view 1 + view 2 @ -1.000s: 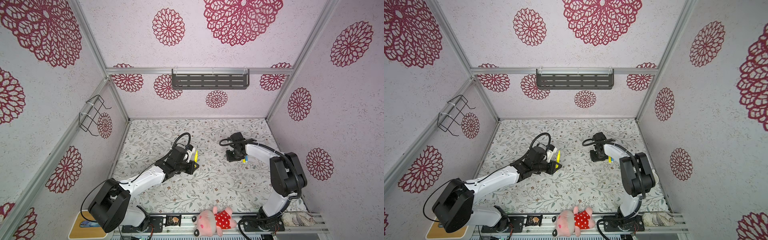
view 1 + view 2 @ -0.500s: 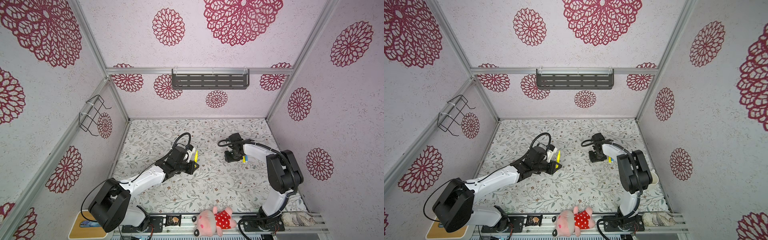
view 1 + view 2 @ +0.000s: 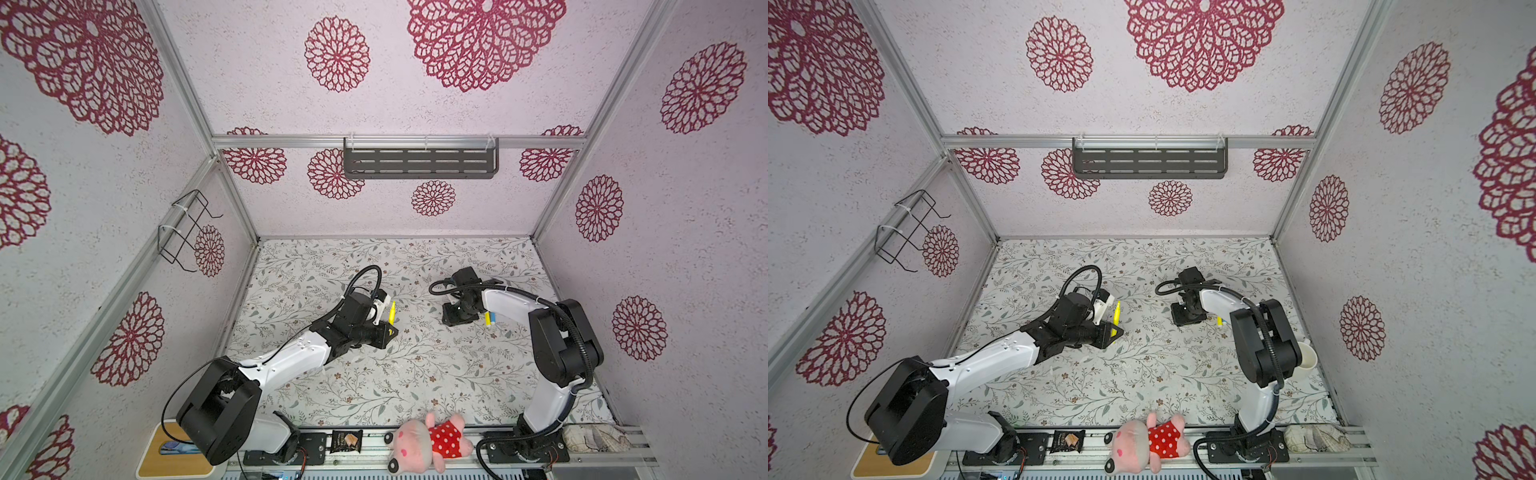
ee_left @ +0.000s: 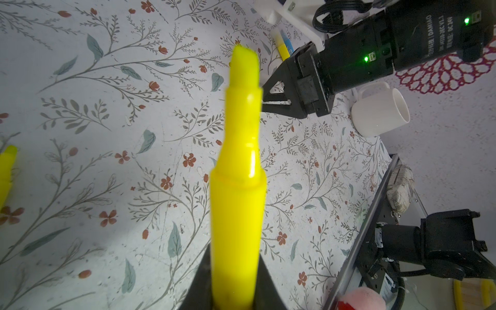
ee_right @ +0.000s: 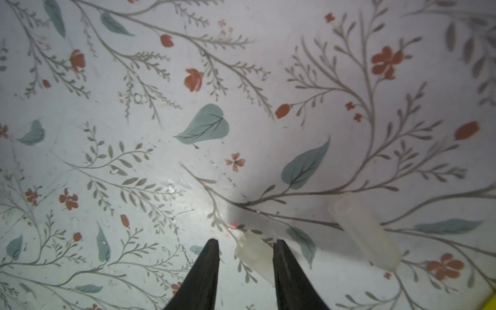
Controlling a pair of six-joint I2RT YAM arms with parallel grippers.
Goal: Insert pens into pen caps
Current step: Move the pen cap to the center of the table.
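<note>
Gripping a yellow pen [image 4: 237, 188] by the lower part of its barrel, the left gripper [image 3: 385, 330] has its jaws pressed together on it. The pen sticks out past the fingers with its bare slanted tip leading. In both top views it shows as a short yellow stick above the flowered table cover [image 3: 415, 374], left of the middle, pointing toward the back wall.

The right gripper [image 5: 245, 243] hangs low over the cover on the right side, well apart from the left one. Its jaws stand apart. Between the two black fingers [image 5: 206, 268] lies a small whitish cap [image 5: 255, 256], flat on the cover. It rests against one finger with a clear gap to the other, so it is not clamped. A second cap [image 5: 365, 233], also whitish and see-through, lies on its side near the first, outside the fingers and not touching them.

A second pen [image 3: 487, 319], yellow with some blue on or next to it, lies on the cover just beside the right arm. Whether the blue is a label or another pen cannot be told. In the left wrist view a third pen [image 4: 5, 171], also yellow, shows only partly at the picture's edge, lying on the cover.

A white mug [image 4: 375, 115] sits on the cover near the right arm, toward the right wall. A pink plush toy [image 3: 428, 440] in a red dotted dress lies on the front rail, between the two arm bases.
</note>
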